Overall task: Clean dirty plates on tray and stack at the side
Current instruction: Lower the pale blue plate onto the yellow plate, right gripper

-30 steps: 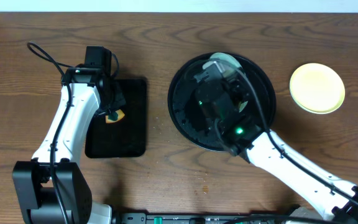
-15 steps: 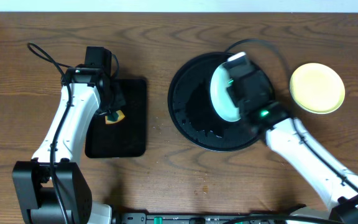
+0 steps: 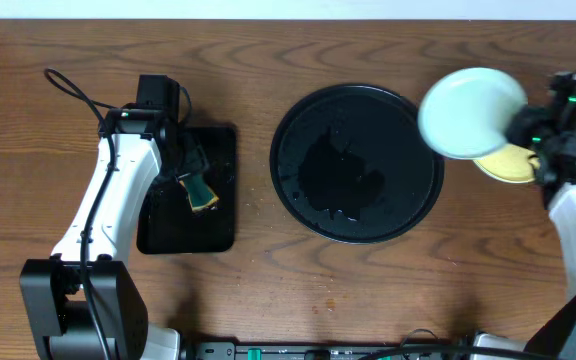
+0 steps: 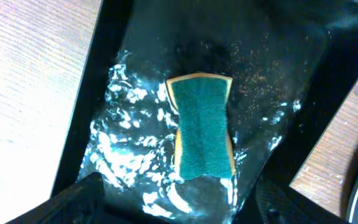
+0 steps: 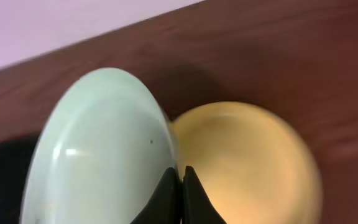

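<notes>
My right gripper (image 3: 521, 128) is shut on the rim of a pale mint plate (image 3: 468, 112) and holds it tilted in the air. The mint plate hangs at the right edge of the round black tray (image 3: 280, 165), partly over the pale yellow plate (image 3: 516, 168) on the wood. In the right wrist view the shut gripper (image 5: 180, 179) pinches the mint plate (image 5: 98, 149) beside the yellow plate (image 5: 247, 162). No plate lies on the round tray. My left gripper (image 3: 190, 168) is open above the green sponge (image 3: 203, 192). Seen from the left wrist, the gripper (image 4: 182, 205) stands apart from the sponge (image 4: 202, 127).
The sponge lies on a small rectangular black tray (image 3: 218, 232), wet and glossy (image 4: 291, 56), left of the round tray. A black cable (image 3: 68, 85) loops over the wood at the far left. A pale wall edge runs along the table's back.
My left gripper opened and let the sponge drop flat onto the small tray. My right arm carried the mint plate off the round tray and to the right, over the yellow plate.
</notes>
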